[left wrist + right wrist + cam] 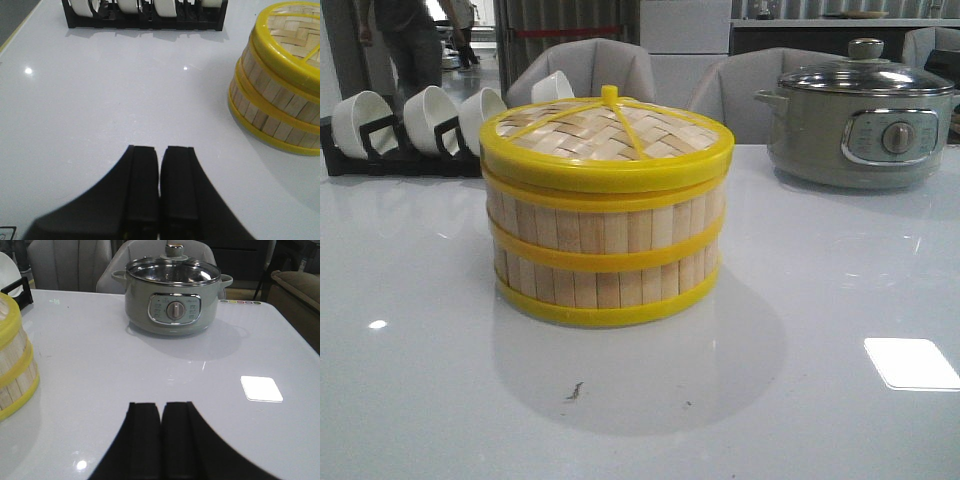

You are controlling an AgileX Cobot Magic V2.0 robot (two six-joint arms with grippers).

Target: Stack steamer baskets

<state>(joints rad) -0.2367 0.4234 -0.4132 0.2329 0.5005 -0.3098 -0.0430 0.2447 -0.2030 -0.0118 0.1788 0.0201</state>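
Two steamer baskets stand stacked in the middle of the white table, the upper basket on the lower basket, both of light bamboo slats with yellow rims. The woven lid with a yellow rim and knob sits on top. The stack also shows in the left wrist view and, at the edge, in the right wrist view. My left gripper is shut and empty over bare table, apart from the stack. My right gripper is shut and empty over bare table on the stack's other side. Neither gripper shows in the front view.
A grey-green electric pot with a glass lid stands at the back right, also in the right wrist view. A black rack of white bowls stands at the back left, also in the left wrist view. Chairs stand beyond the table's far edge.
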